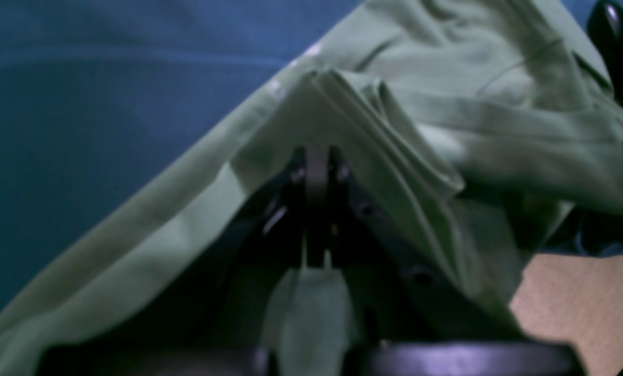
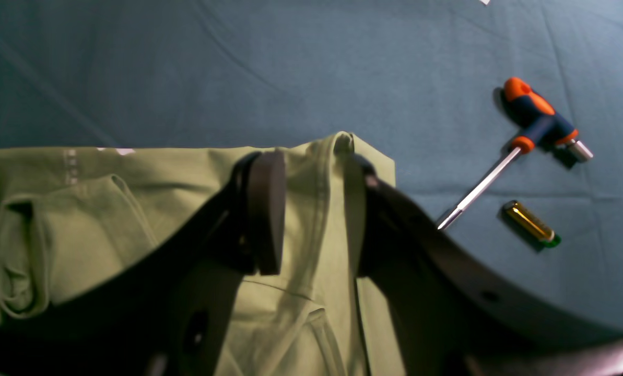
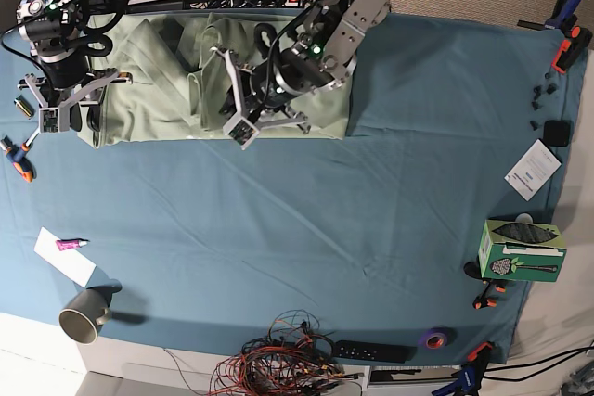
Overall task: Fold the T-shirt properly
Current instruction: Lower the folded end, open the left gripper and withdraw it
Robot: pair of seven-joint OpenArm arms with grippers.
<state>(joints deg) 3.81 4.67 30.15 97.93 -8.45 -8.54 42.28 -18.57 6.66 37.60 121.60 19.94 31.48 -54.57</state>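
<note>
The pale sage-green T-shirt (image 3: 158, 71) lies partly folded at the back of the teal table cloth (image 3: 325, 229). My left gripper (image 3: 243, 122) is at the shirt's front edge near the middle. In the left wrist view it (image 1: 316, 167) is shut on nothing, above a layered fold of the T-shirt (image 1: 499, 104). My right gripper (image 3: 58, 116) is at the shirt's front left corner. In the right wrist view its jaws (image 2: 316, 167) stand apart above a ridge of the T-shirt (image 2: 107, 219).
An orange and blue screwdriver (image 2: 536, 122) and a battery (image 2: 530, 224) lie on the cloth beside the right gripper. A mug (image 3: 82, 317), a pink marker (image 3: 70, 245), a green box (image 3: 520, 249), a white card (image 3: 534, 169) and tangled cables (image 3: 278, 359) sit at the edges.
</note>
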